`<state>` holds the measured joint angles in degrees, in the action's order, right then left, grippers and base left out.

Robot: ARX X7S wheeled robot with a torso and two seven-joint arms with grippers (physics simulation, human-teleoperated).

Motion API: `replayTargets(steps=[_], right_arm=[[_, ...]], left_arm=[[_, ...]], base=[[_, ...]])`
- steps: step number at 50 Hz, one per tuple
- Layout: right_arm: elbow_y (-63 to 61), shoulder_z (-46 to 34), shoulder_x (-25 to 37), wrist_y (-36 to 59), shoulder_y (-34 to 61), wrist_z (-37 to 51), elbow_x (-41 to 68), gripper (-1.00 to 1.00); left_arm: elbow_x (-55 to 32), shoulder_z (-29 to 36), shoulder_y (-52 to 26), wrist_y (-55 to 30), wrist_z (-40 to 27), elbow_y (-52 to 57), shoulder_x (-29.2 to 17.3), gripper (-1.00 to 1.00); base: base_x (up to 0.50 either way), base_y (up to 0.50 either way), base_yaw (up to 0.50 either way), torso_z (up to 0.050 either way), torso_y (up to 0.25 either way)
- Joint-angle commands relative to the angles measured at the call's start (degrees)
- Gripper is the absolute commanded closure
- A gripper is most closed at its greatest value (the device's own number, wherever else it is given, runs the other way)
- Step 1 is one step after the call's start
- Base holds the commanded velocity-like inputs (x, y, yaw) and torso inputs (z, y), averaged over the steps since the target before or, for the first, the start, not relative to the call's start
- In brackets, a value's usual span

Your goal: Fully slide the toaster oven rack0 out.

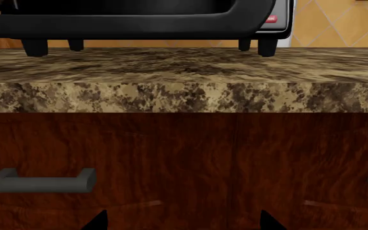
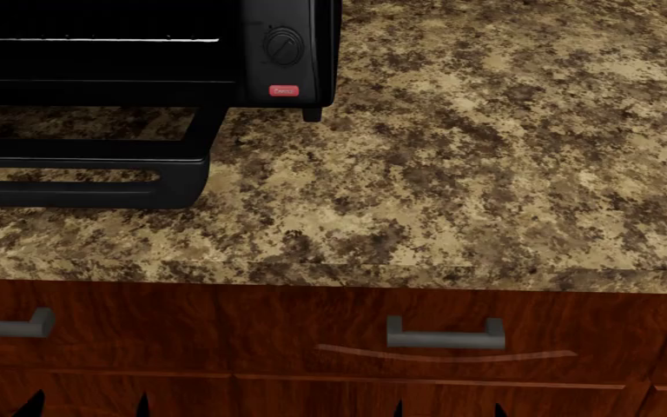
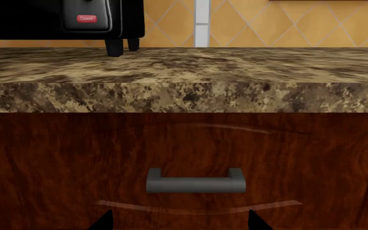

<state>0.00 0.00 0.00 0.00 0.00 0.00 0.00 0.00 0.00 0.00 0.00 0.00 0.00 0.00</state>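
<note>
Granite-patterned countertop (image 2: 485, 156) runs above dark wood drawers with grey handles (image 2: 445, 333), and the toaster oven (image 2: 136, 52) stands at its far left, door (image 2: 79, 178) already folded down flat toward the counter edge. Rack0 (image 2: 90, 39) shows as a thin pale bar across the dark cavity, apparently seated fully inside, so the pull seems not yet begun. Both arms hang low in front of the drawers: the left gripper (image 1: 180, 221) and right gripper (image 3: 178, 220) each show two dark fingertips set well apart, holding nothing. Next, I judge, the left arm (the nearer one) must rise over the door and reach in to grip the rack's front wire.
</note>
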Motion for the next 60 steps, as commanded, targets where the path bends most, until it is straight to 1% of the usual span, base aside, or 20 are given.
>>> replayTargets(steps=[1,11,14,16,20,21,22,23,24,26,31,33,38,43,49,50,53,55,57,60], right_arm=[[0.00,-0.72,0.54,0.00,0.00,0.72,0.54,-1.00],[-1.34,-3.25,2.45,0.44,-0.50,3.62,0.46,-1.00],[-0.54,-3.50,2.85,0.25,-0.11,3.75,1.20,-1.00],[-0.88,-3.79,3.05,0.75,0.02,4.07,1.28,-1.00],[-2.35,-4.21,3.43,2.21,-0.25,5.49,0.58,-1.00],[-5.01,-4.51,3.82,3.98,-0.74,5.70,0.01,-1.00],[-7.57,-4.23,3.93,7.62,-0.99,6.81,-0.81,-1.00],[-10.96,-4.31,4.02,14.45,-0.75,8.50,-3.14,-1.00],[-14.21,-4.31,4.51,15.37,-1.28,7.90,-2.76,-1.00],[-20.44,-4.28,5.19,22.81,-1.30,7.79,-3.50,-1.00],[-30.33,-4.59,6.64,36.88,0.38,6.70,-4.43,-1.00],[-35.60,-5.23,7.83,45.50,2.59,5.67,-5.37,-1.00],[-45.20,-5.17,9.56,61.31,9.52,2.87,-5.28,-1.00],[-51.45,-5.39,11.07,72.79,14.98,0.72,-4.99,-1.00],[-58.14,-6.82,13.90,88.65,26.62,-2.00,-4.32,-1.00],[-58.12,-6.95,14.55,89.96,28.62,-3.07,-4.46,-1.00],[-56.42,-7.42,15.42,89.98,30.62,-6.51,-7.37,-1.00],[-54.20,-9.05,15.26,89.98,32.56,-12.28,-13.16,-1.00],[-51.62,-11.89,13.32,89.98,34.88,-22.96,-27.13,-1.00],[-45.89,-15.59,9.67,89.95,40.22,-43.77,-51.59,-1.00]], left_arm=[[-0.56,0.64,0.00,0.00,-0.64,0.00,-0.57,-1.00],[-2.34,2.36,1.13,1.03,-3.12,2.08,-2.36,-1.00],[-1.98,2.16,-0.07,-3.74,-5.33,2.06,-2.43,-1.00],[-4.62,1.81,0.41,-3.27,-4.21,3.27,-2.56,-1.00],[-3.71,2.38,0.64,-2.57,-5.34,3.29,-2.99,-1.00],[-3.74,2.71,1.20,-4.47,-5.18,6.30,-3.55,-1.00],[-2.92,3.09,1.45,-5.92,-5.45,8.11,-4.17,-1.00],[-2.36,3.35,1.97,-6.82,-5.47,10.25,-4.85,-1.00],[-2.83,2.98,2.44,-8.61,-5.49,12.44,-5.23,-1.00],[-4.29,2.08,3.23,-14.27,-5.26,18.84,-6.44,-1.00],[-5.74,0.69,2.75,-23.40,-5.38,27.15,-8.74,-1.00],[-6.75,-0.39,1.47,-28.82,-5.59,30.66,-9.56,-1.00],[-8.84,-2.08,-3.24,-41.90,-6.55,39.42,-10.81,-1.00],[-10.50,-3.64,-8.09,-49.77,-6.99,43.24,-11.86,-1.00],[-13.28,-5.66,-15.70,-62.52,-6.40,48.32,-14.24,-1.00],[-14.41,-6.71,-18.34,-66.25,-6.05,49.27,-14.42,-1.00],[-15.59,-7.76,-22.78,-70.78,-5.77,49.49,-14.77,-1.00],[-16.20,-8.60,-26.05,-73.27,-5.66,48.91,-14.86,-1.00],[-16.37,-8.66,-28.72,-74.63,-5.66,47.70,-15.26,-1.00],[-16.50,-8.13,-33.69,-76.79,-5.56,44.52,-16.26,-1.00]], base=[[0.00,0.00,0.00,0.000,0.000],[0.00,0.00,0.00,0.000,0.000],[0.00,0.00,0.00,0.000,0.000],[0.00,0.00,0.00,0.000,0.000],[0.00,0.00,0.00,0.000,0.000],[0.00,0.00,0.00,0.000,0.000],[0.00,0.00,0.00,0.000,0.000],[0.00,0.00,0.00,0.000,0.000],[0.00,0.00,0.00,0.000,0.000],[0.00,0.00,0.00,0.000,0.000],[0.00,0.00,0.00,0.000,0.000],[0.00,0.00,0.00,0.000,0.000],[0.00,0.00,0.00,0.000,0.000],[0.00,0.00,0.00,0.000,0.000],[0.00,0.00,0.00,0.000,0.000],[0.00,0.00,0.00,0.000,0.000],[0.00,0.00,0.00,0.000,0.000],[0.00,0.00,0.00,0.000,0.000],[0.00,0.00,0.00,0.000,0.000],[0.00,0.00,0.00,0.000,0.000]])
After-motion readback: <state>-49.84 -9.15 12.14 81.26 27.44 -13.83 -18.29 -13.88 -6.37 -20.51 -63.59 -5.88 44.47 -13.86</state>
